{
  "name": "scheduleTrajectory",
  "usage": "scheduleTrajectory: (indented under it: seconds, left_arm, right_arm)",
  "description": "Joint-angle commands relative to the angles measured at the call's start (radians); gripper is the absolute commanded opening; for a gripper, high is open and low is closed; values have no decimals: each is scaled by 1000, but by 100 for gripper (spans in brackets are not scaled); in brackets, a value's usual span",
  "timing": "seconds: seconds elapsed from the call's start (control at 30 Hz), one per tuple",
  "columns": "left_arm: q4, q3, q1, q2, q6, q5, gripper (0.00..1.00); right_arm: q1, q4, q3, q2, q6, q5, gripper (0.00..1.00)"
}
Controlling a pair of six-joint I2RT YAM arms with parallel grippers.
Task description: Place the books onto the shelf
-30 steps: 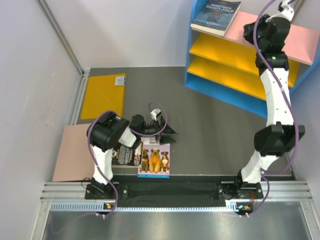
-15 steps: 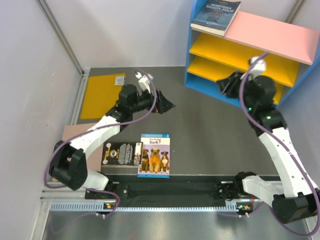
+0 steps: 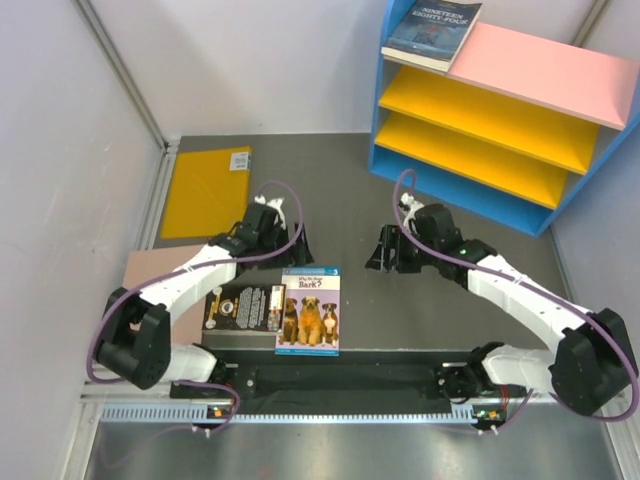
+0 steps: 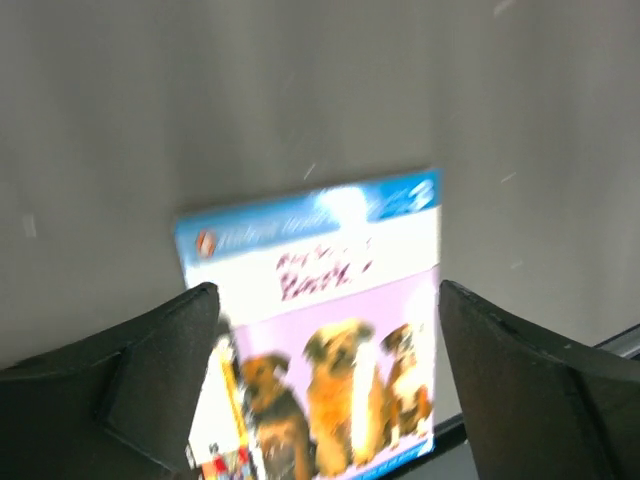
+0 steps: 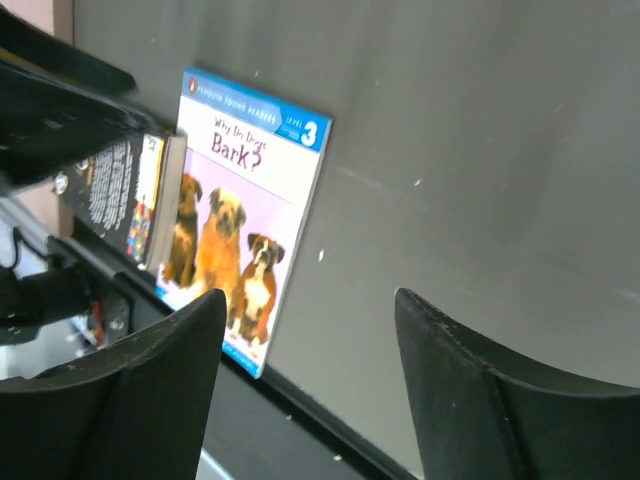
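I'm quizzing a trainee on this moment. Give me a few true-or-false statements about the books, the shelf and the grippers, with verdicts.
1. The dog book lies flat on the table, beside the black book. True.
2. A dark navy book lies on the pink top of the shelf. True.
3. The right gripper grips a book. False: its jaws are open and hold nothing.
4. The left gripper is shut on the dog book. False: it is open and holds nothing.
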Motion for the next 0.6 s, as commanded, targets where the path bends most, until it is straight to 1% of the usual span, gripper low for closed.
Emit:
scheduleTrajectory:
  seconds: [0.0,0.13,0.23,0.37,0.5,0.57]
  left_arm:
    - [-51,-108,2,-70,-88,-30,93]
    - [-91,-150,1,-110,-123,-83,91]
    - [-122,-159,1,-156,-140,-114,91]
    - [-164,-162,1,-223,-147,-157,92]
    - [-221,-150,2,-292,-147,-243,91]
    - [-278,-143,1,-314,-157,-272,87]
  right_arm:
    - [16,107,-65,13,82,-110,70]
    - [34,204,-128,61,159,-188,72]
    - [80,261,-137,122,207,-202,73]
    - [169,310,-88,202,230,-224,74]
    - [251,340,-19,280,251,-233,74]
    - [287,340,28,331,260,-237,74]
